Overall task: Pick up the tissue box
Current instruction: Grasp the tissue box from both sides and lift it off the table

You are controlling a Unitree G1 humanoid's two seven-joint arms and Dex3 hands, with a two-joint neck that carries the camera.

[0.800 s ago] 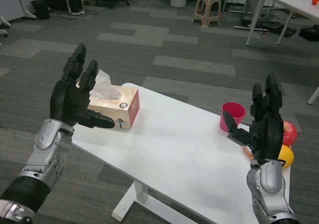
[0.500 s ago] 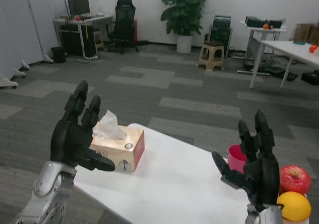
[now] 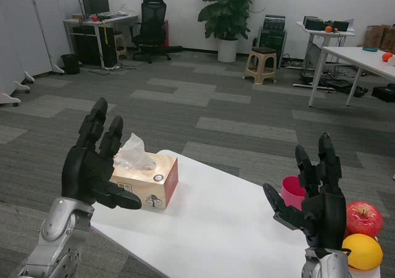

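The tissue box (image 3: 148, 185), light wood-patterned with a red end panel, sits on the white table (image 3: 216, 228) just behind and to the inner side of the left hand (image 3: 92, 164); a crumpled white tissue (image 3: 133, 154) sticks up from its top opening. That hand is raised with fingers spread wide and the thumb jutting toward the box, holding nothing; whether it touches the box cannot be told, since it covers the box's near-left corner. Behind the right hand (image 3: 315, 201), also raised, splayed and empty, a pink cup (image 3: 291, 193) stands partly hidden, its inside not visible. To that hand's outer side lie a red apple (image 3: 365, 219) and an orange (image 3: 364, 252). Compared with half a second ago, the camera has shifted only slightly; both hands and the box keep nearly the same arrangement.
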